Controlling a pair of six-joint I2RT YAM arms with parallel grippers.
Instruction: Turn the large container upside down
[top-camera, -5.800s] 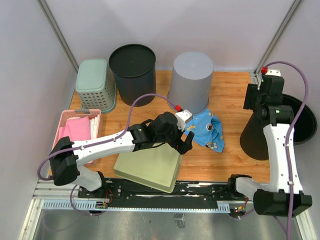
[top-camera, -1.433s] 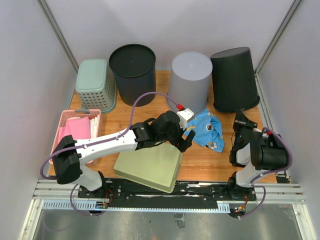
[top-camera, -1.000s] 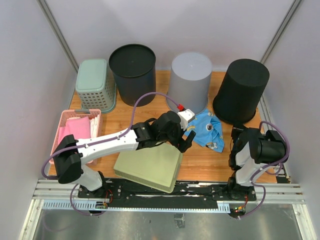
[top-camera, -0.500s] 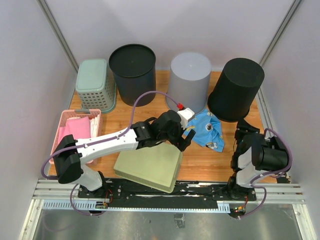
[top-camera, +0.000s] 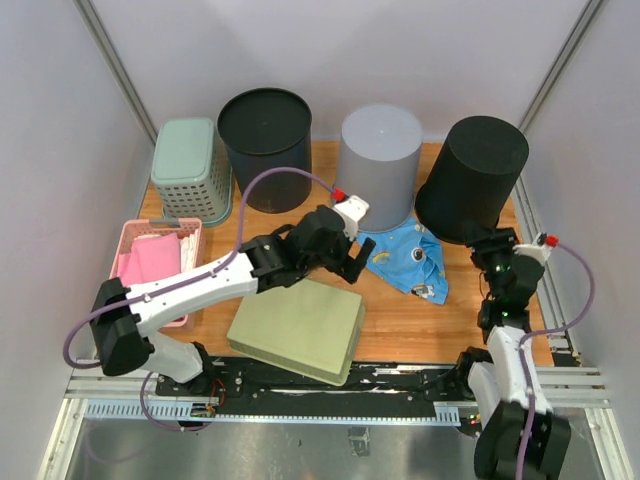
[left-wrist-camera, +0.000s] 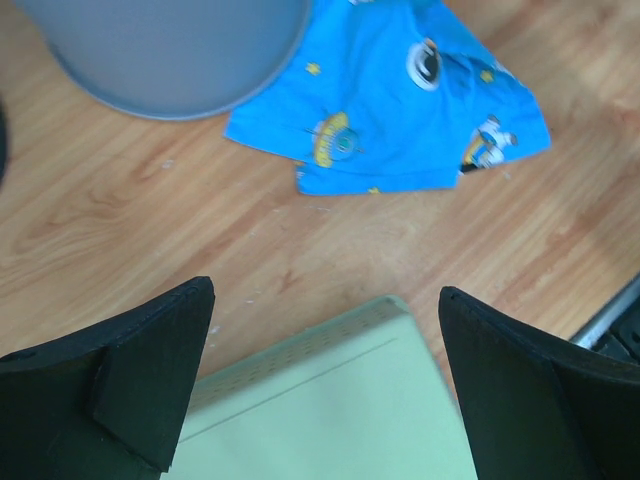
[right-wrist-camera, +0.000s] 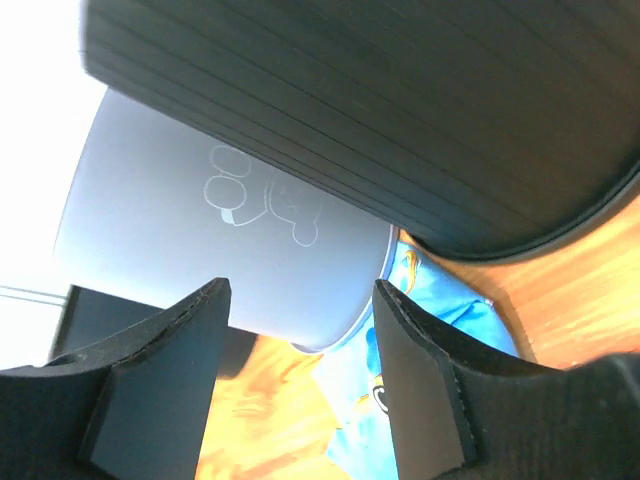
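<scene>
The large black container (top-camera: 472, 178) stands bottom up at the back right of the wooden table; its ribbed wall fills the top of the right wrist view (right-wrist-camera: 400, 110). My right gripper (top-camera: 490, 245) is open and empty just in front of its rim, apart from it; in the right wrist view (right-wrist-camera: 300, 370) the jaws stand wide. My left gripper (top-camera: 358, 262) is open and empty above the far edge of a flat green lid (top-camera: 297, 328), also seen in the left wrist view (left-wrist-camera: 325, 380).
A grey container (top-camera: 380, 165) stands bottom up beside the black one, and an upright dark bin (top-camera: 265, 135) is to its left. A blue printed cloth (top-camera: 412, 258) lies between the grippers. A green basket (top-camera: 190, 168) and a pink basket (top-camera: 150, 262) are at the left.
The right arm has unfolded and its gripper has come down toward the black container's rim. The left gripper has moved a little back from the green lid. The black container stays bottom up.
</scene>
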